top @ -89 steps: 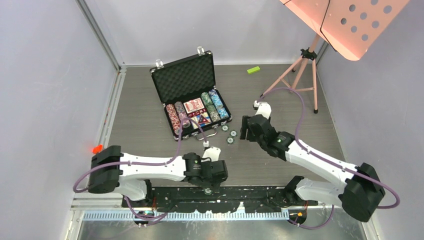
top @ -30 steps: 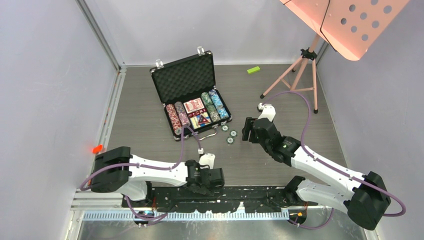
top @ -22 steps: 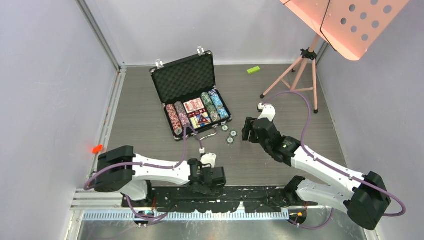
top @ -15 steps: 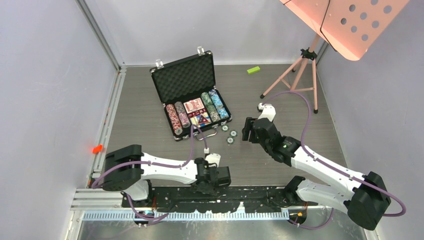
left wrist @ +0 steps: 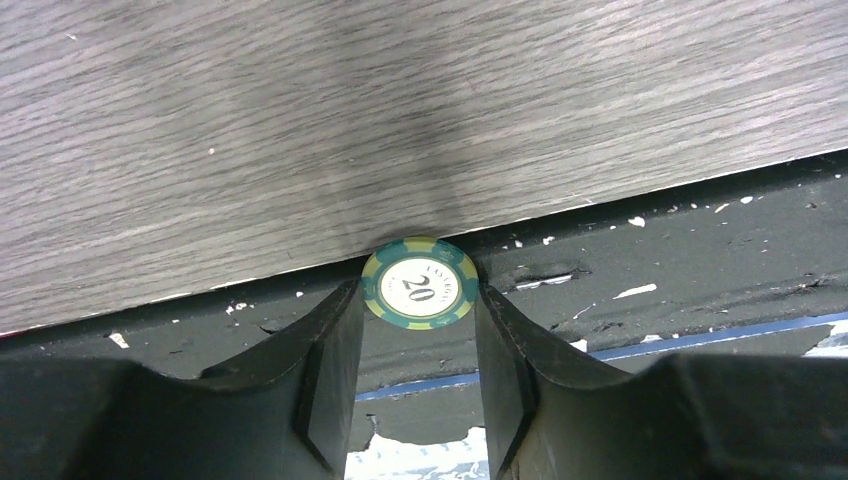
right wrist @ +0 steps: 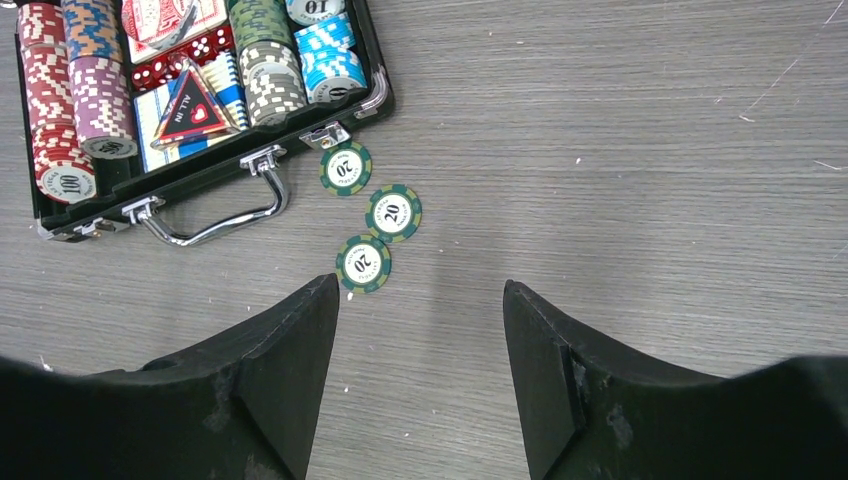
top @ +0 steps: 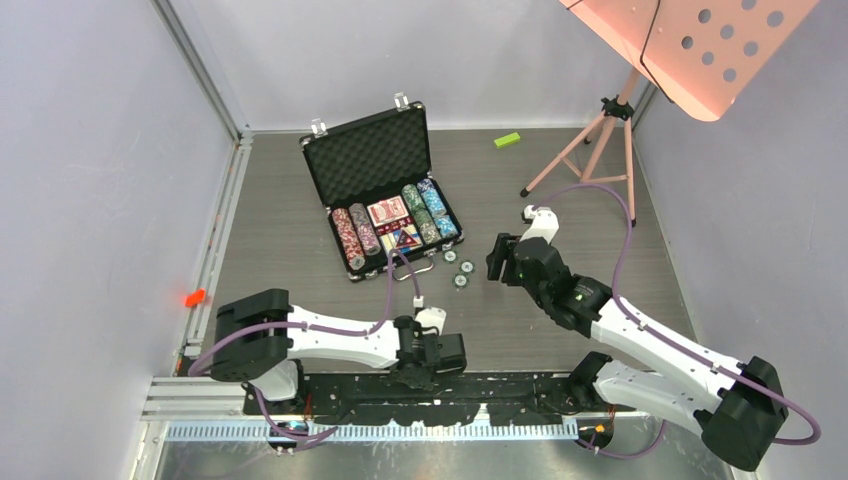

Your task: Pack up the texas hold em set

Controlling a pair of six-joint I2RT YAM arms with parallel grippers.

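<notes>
The black briefcase [top: 365, 150] stands open at the back centre, with rows of striped chips, red-backed cards and red dice [right wrist: 185, 55] in its lower half [right wrist: 215, 165]. Three green poker chips [top: 459, 270] lie loose on the table just in front of its handle [right wrist: 210, 228]; they are also in the right wrist view [right wrist: 393, 213]. My right gripper [right wrist: 420, 290] hovers open just to their right, holding nothing. My left gripper [left wrist: 420, 300] is at the table's near edge, its tips pressed on both sides of another green "20" chip [left wrist: 420, 283].
A small green block [top: 507, 140] lies at the back. A pink tripod [top: 600, 140] with a perforated pink panel [top: 700, 40] stands at the back right. The black mounting rail [top: 480, 385] runs under the near table edge. A red marker [top: 194, 297] sits at the left wall.
My left gripper lowered to the near edge and its jaws narrowed onto the green chip. The right arm shifted only slightly.
</notes>
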